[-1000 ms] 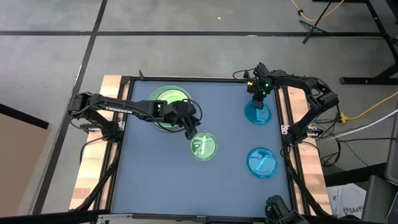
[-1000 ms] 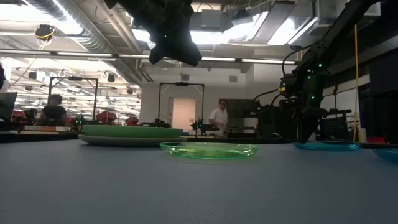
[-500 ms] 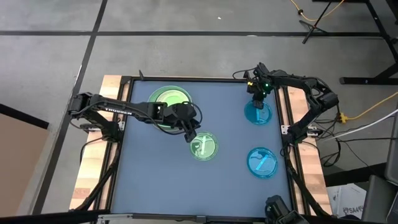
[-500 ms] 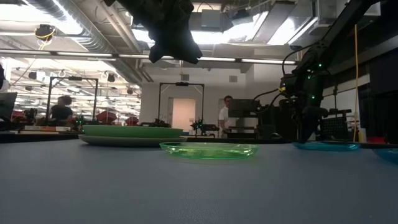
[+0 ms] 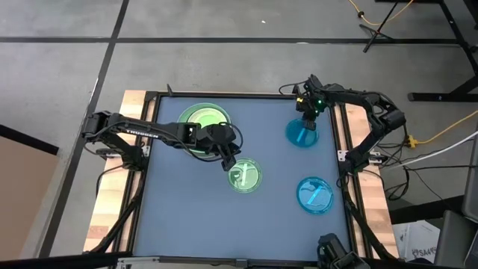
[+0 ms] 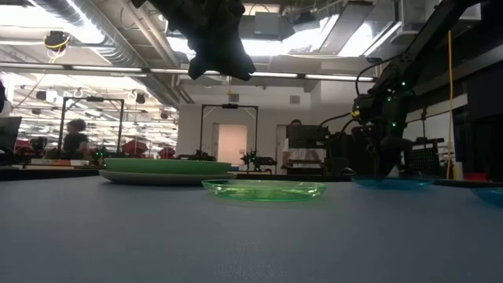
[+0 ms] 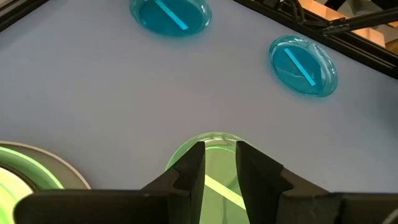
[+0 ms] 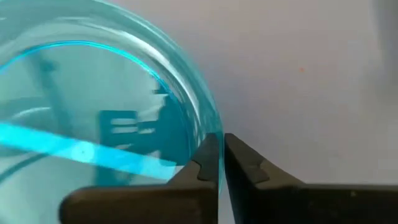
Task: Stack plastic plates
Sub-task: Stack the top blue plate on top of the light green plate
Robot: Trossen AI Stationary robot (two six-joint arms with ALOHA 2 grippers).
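**Mia:** While the right gripper (image 8: 219, 163) pinches the rim of one small cyan plate (image 5: 302, 133) near the table's far right corner, what should the robot do to get it right?

**Ben:** Its two fingers are squeezed shut on the thin edge, so it should lift slowly. A plate held by one edge will likely want to tip and swing.

**Mia:** Where does that plate go?

**Ben:** Probably onto the other small cyan plate (image 5: 314, 195), which lies near the right edge, closer to the near side. The robot should hold it right above that one, keep it flat, bring it low, and only then let go.

**Mia:** And the left gripper (image 5: 230, 158)?

**Ben:** It hangs over the middle of the table (image 5: 179, 217), well above the rim of a small green plate (image 5: 244, 176). Its fingers (image 7: 190, 174) stand a little apart, with nothing between them. To grab well, it should come straight down so one finger goes inside the rim and one outside.

**Mia:** Where would the green one go?

**Ben:** There is a pile of plates (image 5: 202, 122) near the far left part of the table, green on top with a grey rim under it. The small green plate should land in the middle of that pile, so it does not slide off.

**Mia:** What could go wrong?

**Ben:** The two arms could bump if both cross the middle at once, so one should wait.
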